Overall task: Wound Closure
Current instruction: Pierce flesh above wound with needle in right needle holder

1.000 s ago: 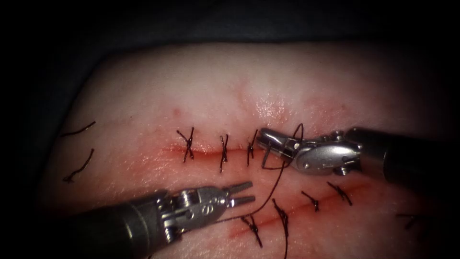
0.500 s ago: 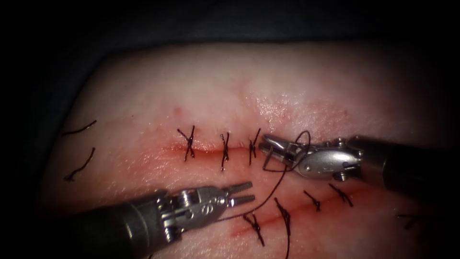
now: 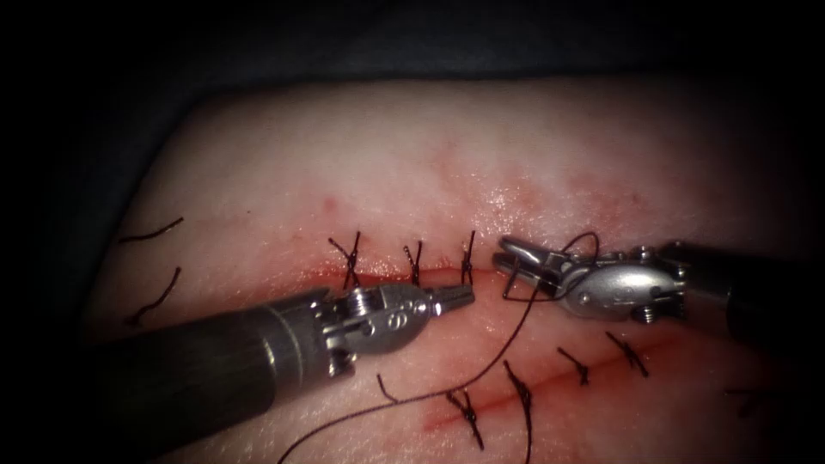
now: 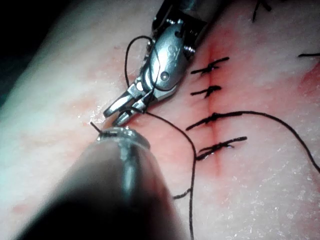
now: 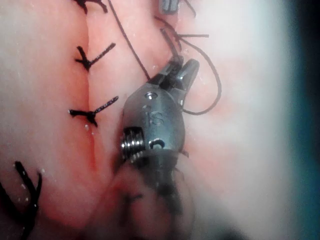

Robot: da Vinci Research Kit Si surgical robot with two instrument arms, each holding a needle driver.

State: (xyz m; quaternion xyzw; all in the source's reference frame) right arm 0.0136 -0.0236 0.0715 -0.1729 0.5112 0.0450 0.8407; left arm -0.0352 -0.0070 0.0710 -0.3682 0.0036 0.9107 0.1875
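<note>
At the right end of the cut (image 3: 430, 273), just past the third stitch (image 3: 468, 258): right pincer (image 3: 509, 258) slightly spread, the thread (image 3: 481, 371) wrapped round its jaws, a loop arching over its wrist. Left pincer (image 3: 464, 296) pressed together, holding nothing, tip beside that stitch. Needle not made out. Thread trailing down across the tissue (image 3: 412, 163).

Backdrop: a dark cloth-like surface (image 3: 412, 39) spans the top of the endoscope frame, running down the left edge beyond the pale flesh.
</note>
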